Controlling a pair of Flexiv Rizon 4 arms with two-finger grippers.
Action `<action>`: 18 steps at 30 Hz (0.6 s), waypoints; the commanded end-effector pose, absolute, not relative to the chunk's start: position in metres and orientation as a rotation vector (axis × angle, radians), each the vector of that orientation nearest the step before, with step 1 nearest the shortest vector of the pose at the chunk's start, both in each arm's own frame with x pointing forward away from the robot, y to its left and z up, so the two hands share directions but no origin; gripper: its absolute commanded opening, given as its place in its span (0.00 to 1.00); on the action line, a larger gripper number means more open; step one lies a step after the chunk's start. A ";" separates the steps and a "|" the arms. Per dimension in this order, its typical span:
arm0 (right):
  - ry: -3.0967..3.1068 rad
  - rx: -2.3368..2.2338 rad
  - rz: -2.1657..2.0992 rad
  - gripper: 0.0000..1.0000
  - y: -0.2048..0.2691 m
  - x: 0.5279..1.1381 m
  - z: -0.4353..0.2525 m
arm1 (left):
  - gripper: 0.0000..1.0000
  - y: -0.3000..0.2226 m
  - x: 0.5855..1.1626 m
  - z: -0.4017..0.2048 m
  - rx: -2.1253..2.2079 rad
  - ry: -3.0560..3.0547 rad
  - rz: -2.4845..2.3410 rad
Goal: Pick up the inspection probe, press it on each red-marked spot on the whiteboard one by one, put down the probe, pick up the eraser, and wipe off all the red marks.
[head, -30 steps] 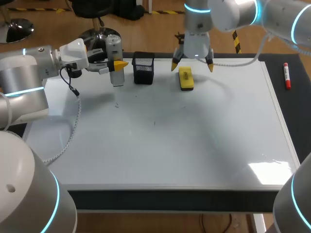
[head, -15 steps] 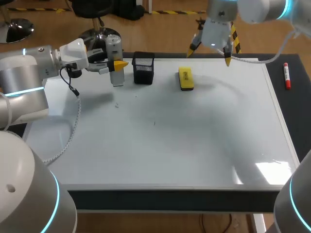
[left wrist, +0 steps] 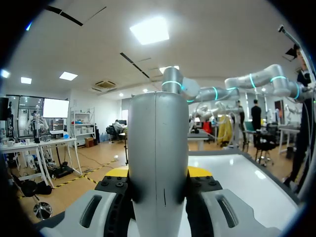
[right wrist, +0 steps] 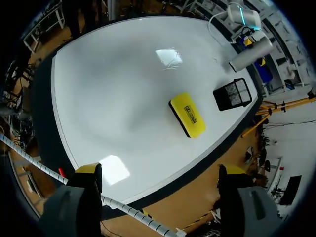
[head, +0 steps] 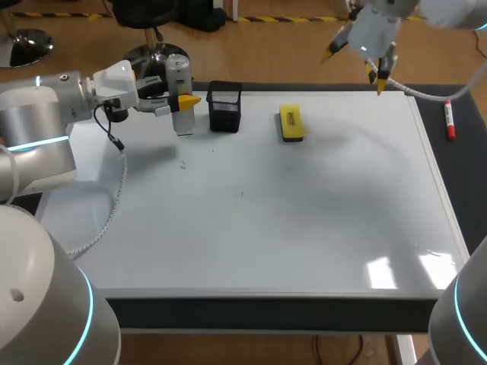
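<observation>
Yellow eraser (head: 291, 123), long axis front-to-back, lies left of the farther, wide-open right gripper (head: 354, 70); left gripper (head: 183, 103) clamps the inspection probe (head: 178, 74).

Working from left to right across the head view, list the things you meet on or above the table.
inspection probe, black mesh basket, yellow eraser, right gripper, red marker

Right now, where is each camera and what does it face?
Head view: above and behind, looking down on the white rectangular whiteboard; left arm and right arm show.
Left wrist view: looks along the grey cylindrical probe gripped in the left jaws.
Right wrist view: high, facing down at the yellow block eraser; open right jaws show.
Head and right wrist views share eraser and black mesh holder.
</observation>
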State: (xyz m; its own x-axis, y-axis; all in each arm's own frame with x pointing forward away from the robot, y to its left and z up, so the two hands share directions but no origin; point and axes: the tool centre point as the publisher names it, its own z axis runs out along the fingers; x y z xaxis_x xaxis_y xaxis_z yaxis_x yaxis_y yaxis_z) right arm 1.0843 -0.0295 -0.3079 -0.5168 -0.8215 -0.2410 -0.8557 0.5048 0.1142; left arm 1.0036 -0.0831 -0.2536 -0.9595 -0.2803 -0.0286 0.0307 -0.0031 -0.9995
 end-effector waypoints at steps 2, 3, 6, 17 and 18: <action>2.582 -1.420 0.374 1.00 -0.041 1.090 -0.298 | 0.00 -0.084 1.004 -0.253 -0.263 2.045 -2.064; 2.579 -1.393 0.402 1.00 -0.041 1.091 -0.297 | 0.00 -0.084 1.004 -0.253 -0.263 2.045 -2.064; 2.559 -1.349 0.492 1.00 -0.044 1.098 -0.297 | 0.00 -0.084 1.004 -0.253 -0.263 2.045 -2.064; 2.478 -1.226 0.723 1.00 -0.050 1.115 -0.298 | 0.00 -0.084 1.004 -0.253 -0.263 2.045 -2.064; 2.476 -1.209 0.740 1.00 -0.052 1.116 -0.299 | 0.00 -0.084 1.004 -0.253 -0.263 2.045 -2.064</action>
State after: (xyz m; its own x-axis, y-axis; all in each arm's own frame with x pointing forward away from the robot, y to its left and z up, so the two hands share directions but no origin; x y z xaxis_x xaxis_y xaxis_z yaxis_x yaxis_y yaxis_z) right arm 1.1113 -0.0447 -0.2929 -0.6068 -0.6571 -0.4471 -0.7937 0.5306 0.2974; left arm 1.0036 -0.0831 -0.2535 -0.9595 -0.2803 -0.0287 0.0308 -0.0031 -0.9995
